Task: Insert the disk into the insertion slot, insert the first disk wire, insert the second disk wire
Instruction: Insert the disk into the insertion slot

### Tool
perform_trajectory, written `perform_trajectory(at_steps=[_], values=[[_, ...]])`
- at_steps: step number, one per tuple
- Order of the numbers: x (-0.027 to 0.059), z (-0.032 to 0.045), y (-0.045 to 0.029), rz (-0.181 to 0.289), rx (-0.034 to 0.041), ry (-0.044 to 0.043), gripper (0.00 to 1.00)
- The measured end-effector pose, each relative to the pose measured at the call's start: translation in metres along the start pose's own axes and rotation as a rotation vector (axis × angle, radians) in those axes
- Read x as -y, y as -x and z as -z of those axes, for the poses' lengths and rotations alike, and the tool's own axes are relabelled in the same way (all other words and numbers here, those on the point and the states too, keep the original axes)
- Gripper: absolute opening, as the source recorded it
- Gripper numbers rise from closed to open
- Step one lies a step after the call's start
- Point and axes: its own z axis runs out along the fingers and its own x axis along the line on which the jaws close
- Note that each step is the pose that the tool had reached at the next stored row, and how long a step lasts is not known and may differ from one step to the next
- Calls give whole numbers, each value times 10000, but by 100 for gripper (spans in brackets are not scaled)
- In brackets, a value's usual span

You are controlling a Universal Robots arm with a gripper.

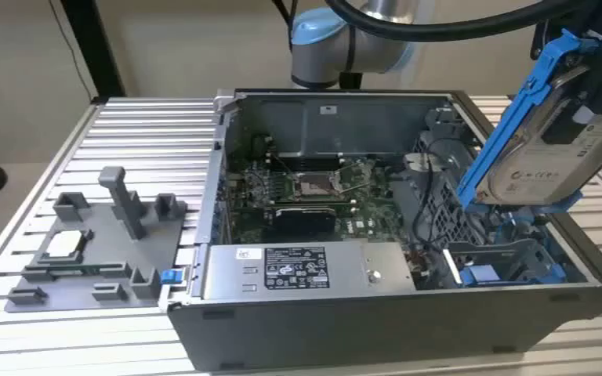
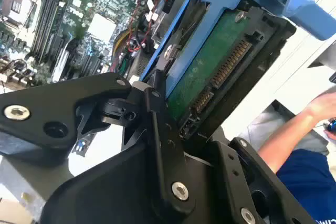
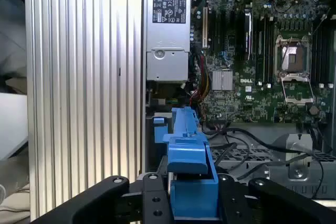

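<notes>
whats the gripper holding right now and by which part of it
The disk. The gripper is shut across the sides of its blue carrier frame, at the connector end.

Disk (image 1: 552, 160): silver-grey body, white label with dark print; underside green in the second wrist view; frame (image 1: 513, 117) around it bright blue; gripper (image 3: 191, 199) black with silver screw heads; slot (image 1: 500, 270) grey metal, bright blue rails; circuit board (image 1: 312, 188) green; metal box (image 1: 301, 270) silver, 1 black-and-white label; case (image 1: 385, 333) dark grey; table (image 1: 144, 133) silver, ribbed in parallel lines; fixture (image 1: 103, 243) plain grey; arm joint cap (image 1: 317, 31) light blue; sleeve (image 2: 307, 182) blue.
</notes>
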Motion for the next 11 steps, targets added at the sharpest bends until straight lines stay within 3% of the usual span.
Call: perform_trajectory(at_steps=[11], values=[[0,0,0,0,0,0,0]])
